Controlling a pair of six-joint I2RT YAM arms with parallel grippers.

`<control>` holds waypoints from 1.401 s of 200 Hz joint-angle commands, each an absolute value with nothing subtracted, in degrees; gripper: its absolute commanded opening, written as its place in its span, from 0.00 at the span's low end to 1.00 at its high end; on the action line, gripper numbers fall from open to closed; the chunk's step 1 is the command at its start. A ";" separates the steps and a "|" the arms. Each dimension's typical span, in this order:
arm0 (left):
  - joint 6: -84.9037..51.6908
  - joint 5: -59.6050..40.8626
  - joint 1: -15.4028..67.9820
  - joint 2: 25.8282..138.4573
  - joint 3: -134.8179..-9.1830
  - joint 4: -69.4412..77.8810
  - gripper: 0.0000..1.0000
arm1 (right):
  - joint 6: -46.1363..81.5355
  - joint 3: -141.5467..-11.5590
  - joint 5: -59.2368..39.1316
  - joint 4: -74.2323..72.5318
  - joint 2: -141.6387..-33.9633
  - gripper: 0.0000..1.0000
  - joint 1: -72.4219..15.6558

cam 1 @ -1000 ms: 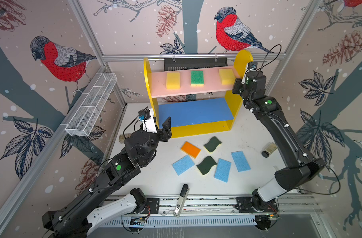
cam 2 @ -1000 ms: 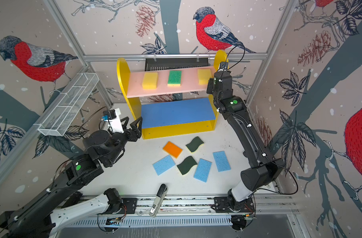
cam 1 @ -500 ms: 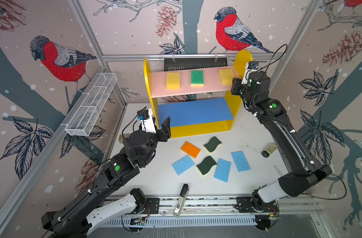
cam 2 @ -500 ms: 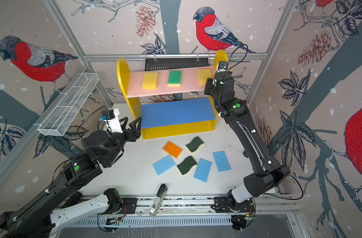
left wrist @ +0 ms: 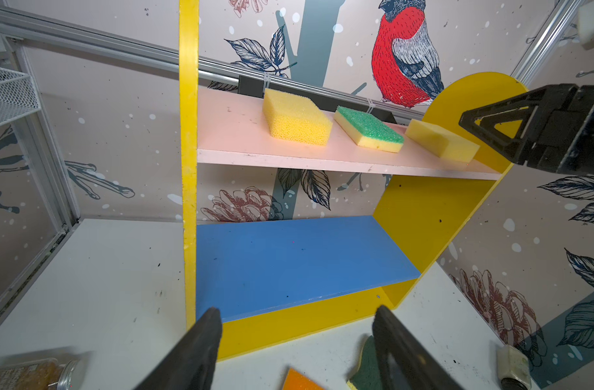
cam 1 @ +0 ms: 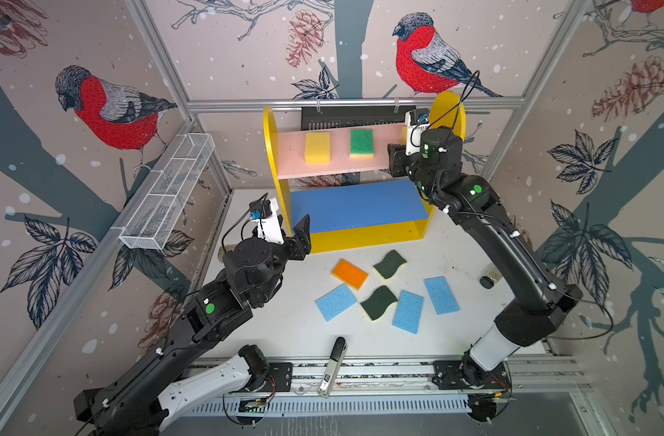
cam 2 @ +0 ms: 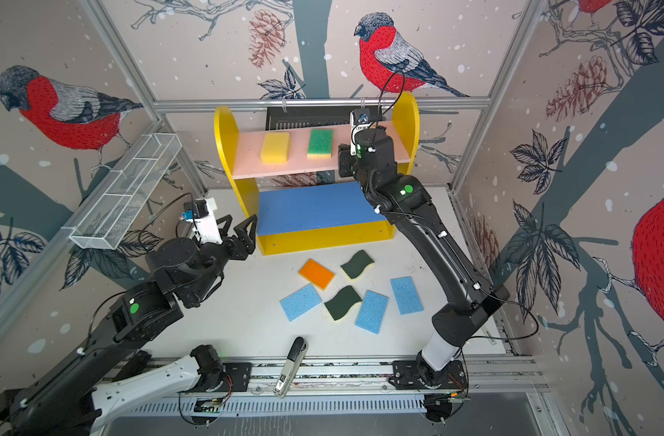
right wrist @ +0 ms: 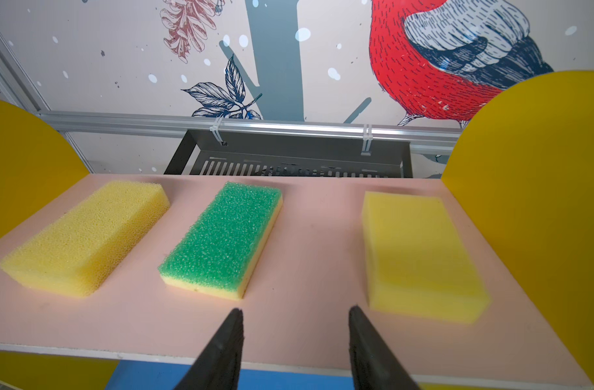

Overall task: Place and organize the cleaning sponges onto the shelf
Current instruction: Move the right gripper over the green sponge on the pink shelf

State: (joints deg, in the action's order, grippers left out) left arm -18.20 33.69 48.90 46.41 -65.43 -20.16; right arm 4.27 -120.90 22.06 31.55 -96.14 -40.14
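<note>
**Three sponges up on the shelf, six lying on the bench**

The white bench (cam 1: 285, 332) is carrying everything. The shelf (cam 1: 271, 151) is standing at its far end, ahead of both claws. Its pink upper board (cam 1: 292, 162) is sitting above its blue lower board (cam 1: 353, 204), which is lying bare.

The left claw (cam 2: 236, 228) is hovering high, just in front of the shelf's left side panel. Its jaws are standing wide and gripping nothing. A white wire basket (cam 1: 168, 196) is hanging on the wall well off to this claw's left.

The right claw (right wrist: 295, 309) is hovering at the front edge of the pink upper board. Its jaws are standing partly apart with only bare board showing between them.

Three sponges are resting on that board:
- The smooth yellow block (right wrist: 420, 256) is lying just ahead of the right claw, to its right.
- The green-topped sponge (right wrist: 221, 236) is lying just ahead, to its left.
- The coarse yellow block (right wrist: 82, 236) is sitting farther left.

Six more are lying loose on the bench, to the right of the left claw and well below the right claw:
- Three are light blue sponges (cam 1: 336, 302) (cam 1: 409, 311) (cam 1: 441, 295).
- The orange-topped sponge (cam 1: 349, 273) is lying nearest the left claw's right finger.
- Two are dark green wavy sponges (cam 1: 390, 264) (cam 1: 379, 302).
</note>
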 commanded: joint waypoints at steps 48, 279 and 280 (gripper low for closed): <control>-17.09 36.05 48.87 43.47 -65.26 -20.55 0.72 | 3.49 -127.88 21.80 34.65 -103.60 0.49 -42.52; -14.69 37.40 48.87 44.06 -64.99 -19.70 0.73 | 2.64 -125.95 24.27 32.94 -106.30 0.47 -40.60; -14.68 37.42 48.87 44.05 -65.02 -19.69 0.73 | 2.64 -125.95 24.22 32.95 -106.28 0.47 -40.60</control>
State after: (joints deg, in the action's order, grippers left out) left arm -15.03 36.29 48.90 44.16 -64.58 -20.14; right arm 2.94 -125.86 24.10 34.13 -105.91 -40.80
